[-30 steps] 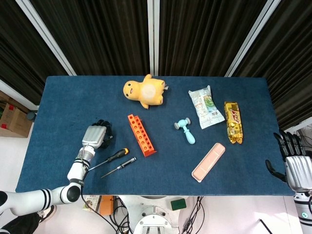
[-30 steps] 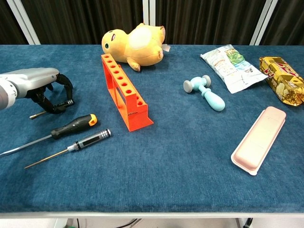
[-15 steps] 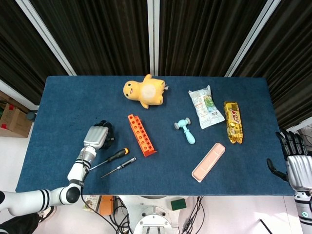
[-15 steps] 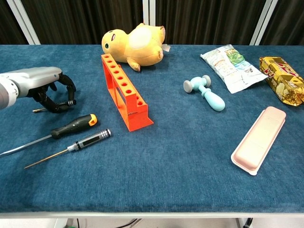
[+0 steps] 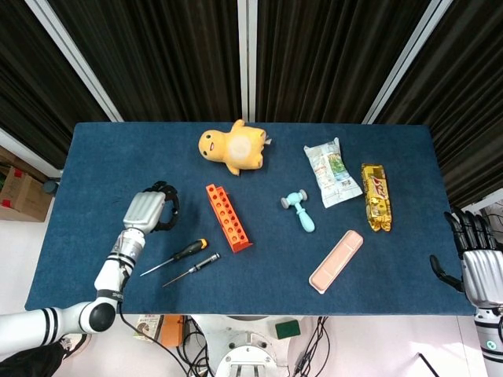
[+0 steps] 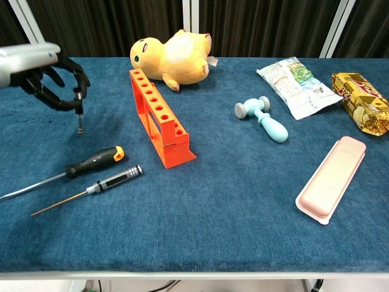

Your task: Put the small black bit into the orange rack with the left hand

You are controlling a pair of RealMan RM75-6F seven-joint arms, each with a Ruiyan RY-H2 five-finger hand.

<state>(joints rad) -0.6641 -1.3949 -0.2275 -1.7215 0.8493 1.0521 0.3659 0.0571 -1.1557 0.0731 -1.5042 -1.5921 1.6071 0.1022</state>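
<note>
My left hand (image 6: 51, 76) (image 5: 151, 210) is raised above the table at the left and pinches the small black bit (image 6: 79, 119), which hangs point down from its fingertips. The orange rack (image 6: 160, 117) (image 5: 228, 217), a long strip with a row of holes, lies to the right of that hand, apart from it. In the head view the bit is hidden under the hand. My right hand (image 5: 476, 263) hangs off the table's right edge with fingers spread and nothing in it.
Two screwdrivers (image 6: 92, 161) (image 6: 112, 178) lie near the front left. A yellow plush (image 6: 173, 55) sits behind the rack. A blue toy hammer (image 6: 265, 120), snack bags (image 6: 295, 79) (image 6: 361, 101) and a pink case (image 6: 332, 178) lie to the right.
My left hand has lifted off the cloth with the bit, which now hangs upright instead of lying flat. The right hand has barely moved.
</note>
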